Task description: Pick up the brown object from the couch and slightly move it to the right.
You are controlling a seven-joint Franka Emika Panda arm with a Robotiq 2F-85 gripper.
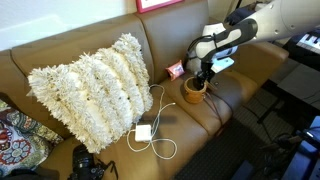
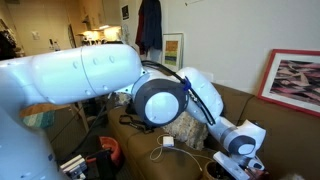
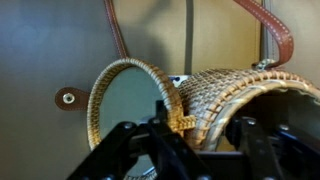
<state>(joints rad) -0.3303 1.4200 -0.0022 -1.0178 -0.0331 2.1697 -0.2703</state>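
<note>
Gripper (image 3: 190,150) fills the wrist view's bottom edge, dark fingers (image 3: 122,148) straddling the woven wall of the brown object (image 3: 215,100); clamped or only touching, cannot tell. In an exterior view it sits on the couch (image 1: 100,40) seat, beyond the fluffy pillow (image 1: 92,82), gripper down on it.

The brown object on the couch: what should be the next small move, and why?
Probably close the jaws on it: the gripper is down at the brown object, which sits on the couch, its woven rim between the jaws in the wrist view.
</note>
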